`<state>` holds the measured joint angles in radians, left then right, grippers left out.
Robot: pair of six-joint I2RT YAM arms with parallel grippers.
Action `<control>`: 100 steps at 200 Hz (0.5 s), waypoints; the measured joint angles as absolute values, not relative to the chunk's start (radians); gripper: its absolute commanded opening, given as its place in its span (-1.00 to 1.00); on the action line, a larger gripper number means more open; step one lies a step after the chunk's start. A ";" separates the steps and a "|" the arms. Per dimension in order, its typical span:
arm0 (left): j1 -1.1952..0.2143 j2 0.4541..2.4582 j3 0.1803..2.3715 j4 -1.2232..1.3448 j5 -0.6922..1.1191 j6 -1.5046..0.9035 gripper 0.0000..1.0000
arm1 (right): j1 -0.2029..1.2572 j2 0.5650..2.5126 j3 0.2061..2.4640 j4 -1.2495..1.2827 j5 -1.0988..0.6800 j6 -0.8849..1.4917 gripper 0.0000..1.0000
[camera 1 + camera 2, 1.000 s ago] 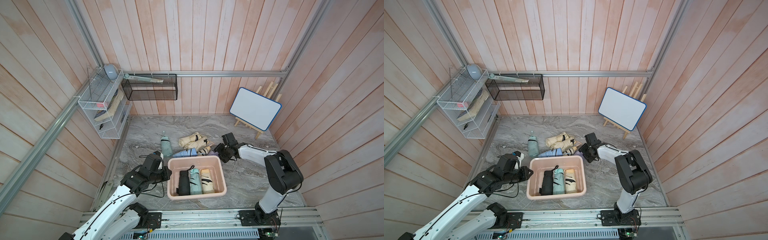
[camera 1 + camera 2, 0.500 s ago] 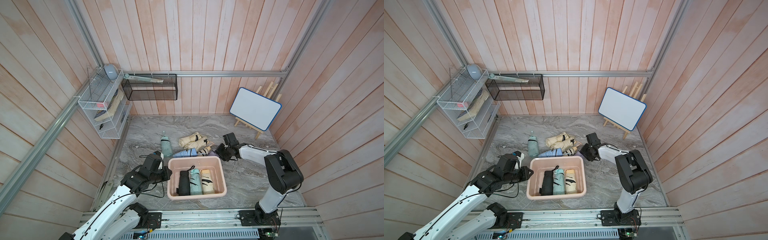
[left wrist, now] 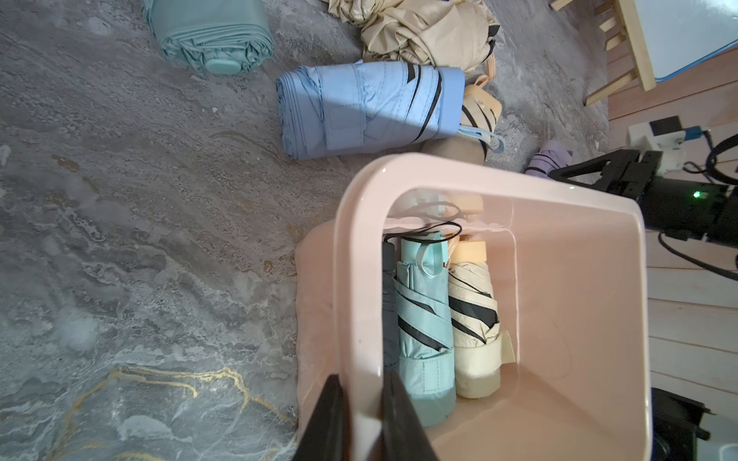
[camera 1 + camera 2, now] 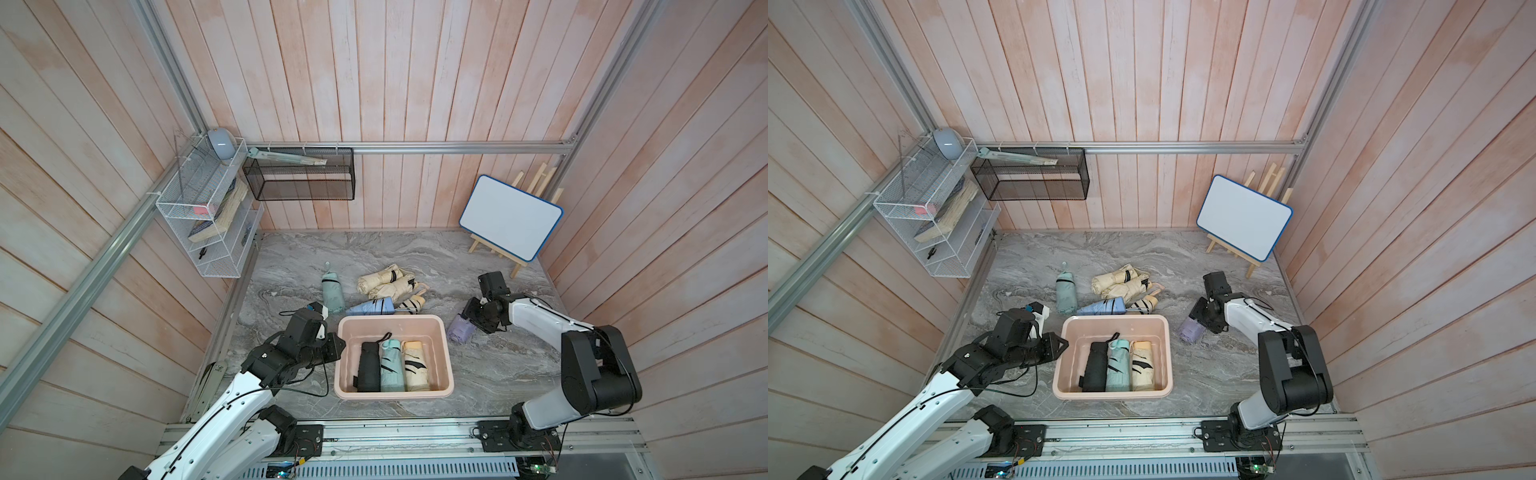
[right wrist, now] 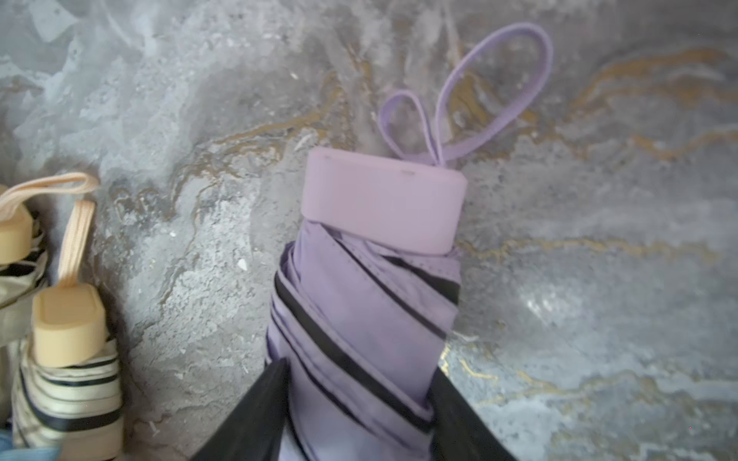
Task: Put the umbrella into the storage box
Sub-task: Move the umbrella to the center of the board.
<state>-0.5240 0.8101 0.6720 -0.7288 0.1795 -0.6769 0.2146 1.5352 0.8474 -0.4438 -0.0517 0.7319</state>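
Since a second ago my right gripper point(image 5: 359, 373) has drawn the lilac folded umbrella with black stripes point(image 5: 359, 311) away from the pile of cream folded umbrellas point(image 4: 392, 282). It is now over the grey marbled table point(image 4: 498, 374), just beside the right wall of the pale pink rectangular plastic storage box point(image 4: 392, 319), outside it. My right jaws stand wide, closed against both sides of its fabric. My left gripper point(image 3: 361, 385) is pinched tight on the box's left rim. Three folded umbrellas point(image 4: 390, 365) lie side by side inside.
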 measured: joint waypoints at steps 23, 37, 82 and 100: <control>-0.524 0.808 0.670 -0.727 0.180 -0.677 -1.00 | 0.231 1.535 0.860 -0.488 -0.019 0.753 0.63; -0.524 0.804 0.668 -0.725 0.180 -0.678 -1.00 | 0.250 1.535 0.868 -0.507 0.006 0.780 0.64; -0.524 0.788 0.654 -0.710 0.179 -0.685 -1.00 | 0.342 1.557 0.937 -0.577 0.098 0.873 0.64; -0.524 0.788 0.654 -0.710 0.179 -0.686 -1.00 | 0.374 1.563 0.978 -0.586 0.123 0.894 0.60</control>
